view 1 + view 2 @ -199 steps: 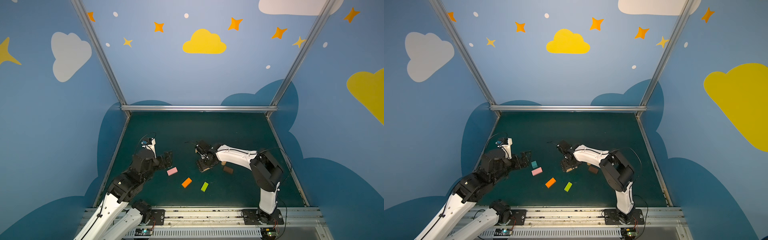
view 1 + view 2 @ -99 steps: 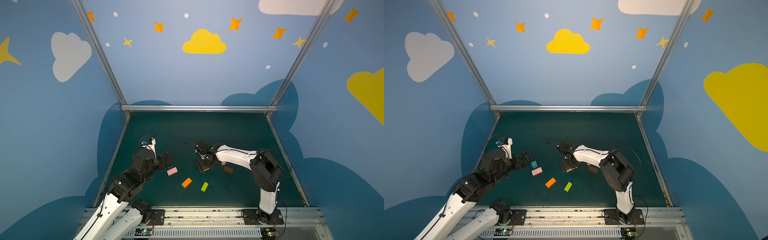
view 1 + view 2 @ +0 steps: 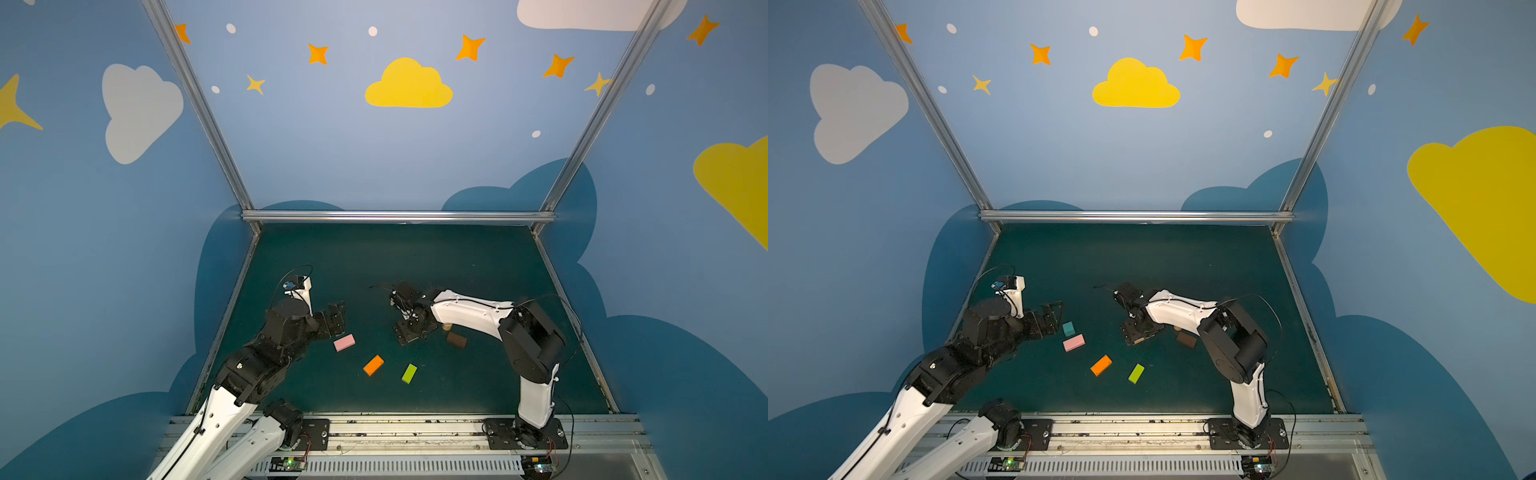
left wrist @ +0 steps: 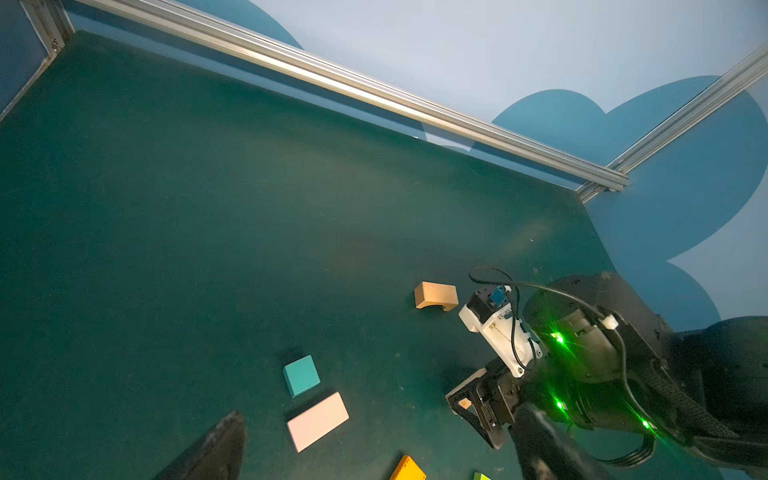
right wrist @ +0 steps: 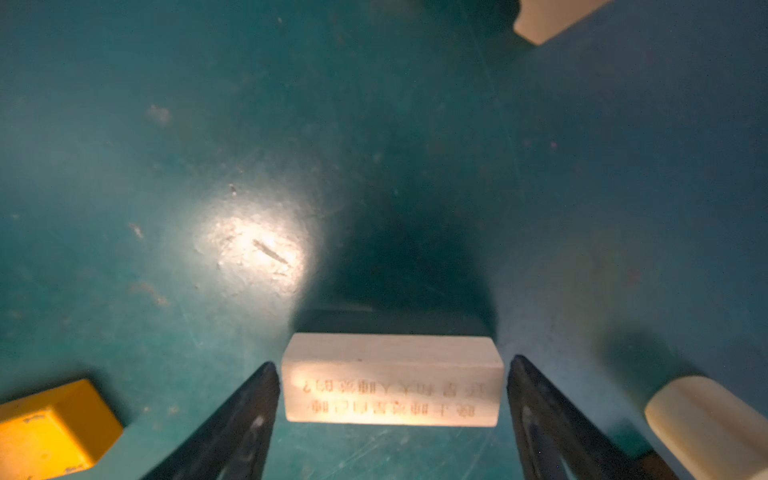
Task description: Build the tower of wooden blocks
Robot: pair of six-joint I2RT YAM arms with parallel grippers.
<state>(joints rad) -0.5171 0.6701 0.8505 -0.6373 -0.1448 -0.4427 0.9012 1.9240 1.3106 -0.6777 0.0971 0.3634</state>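
My R tool [image 5: 390, 365] is wide open, straddling tan plank [image 5: 390, 386] flat on table [image 5: 124, 208], thin gaps both ends, no grip. L tool [image 3: 1054, 316] open, empty, high above the mat.

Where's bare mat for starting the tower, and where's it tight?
Free: the far half of the mat, from the back rail to the tan arch; also the near strip between the lime green brick and the front rail. Tight: around the pink brick, orange brick and dark brown brick.
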